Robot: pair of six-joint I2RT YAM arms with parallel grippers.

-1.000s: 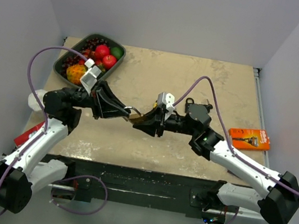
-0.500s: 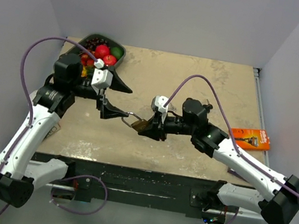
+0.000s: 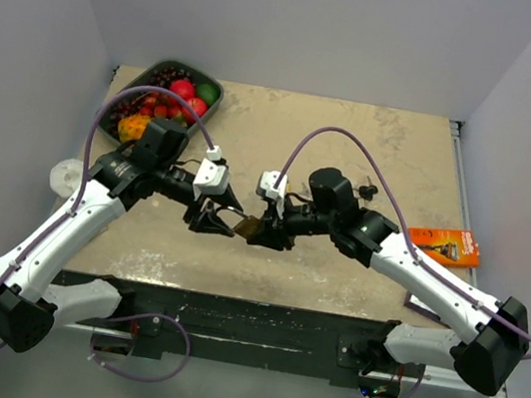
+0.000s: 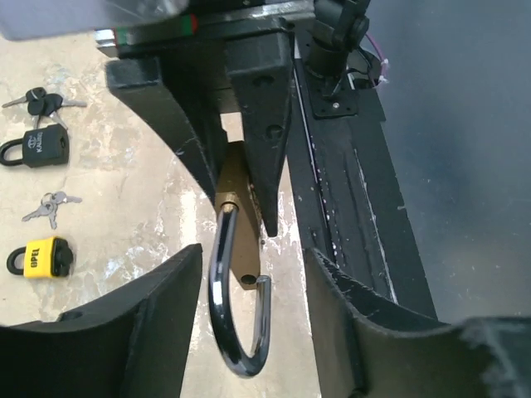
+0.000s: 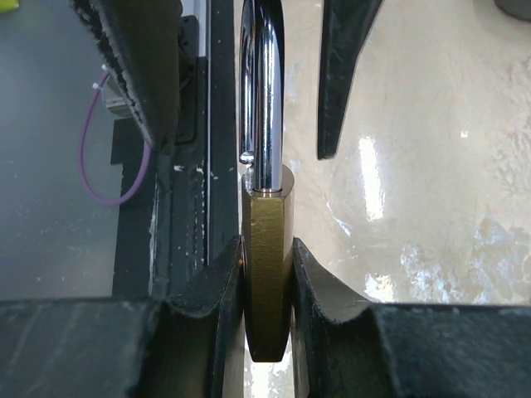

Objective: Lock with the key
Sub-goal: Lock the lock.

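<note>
A brass padlock (image 5: 266, 282) is clamped by its body between my right gripper's (image 5: 267, 242) fingers. Its chrome shackle (image 4: 222, 298) stands open, the free end out of the body. My left gripper (image 4: 253, 250) is open, with a finger on each side of the shackle and a gap to each. In the top view the two grippers meet near the table's front middle, the left gripper (image 3: 220, 219) and the right gripper (image 3: 264, 231) either side of the padlock (image 3: 247, 224). Two bunches of keys (image 4: 40, 99) (image 4: 50, 206) lie on the table. I see no key in the padlock.
A black padlock (image 4: 37, 150) and a yellow padlock (image 4: 38, 257) lie by the keys. A dark tray of fruit (image 3: 208, 107) stands at the back left. An orange razor pack (image 3: 443, 246) lies at the right. The table's black front edge (image 4: 348, 199) runs close by the grippers.
My left arm swung up and back, then came down again, and its gripper now sits around the shackle. My right gripper has carried the padlock slightly right and nearer.
</note>
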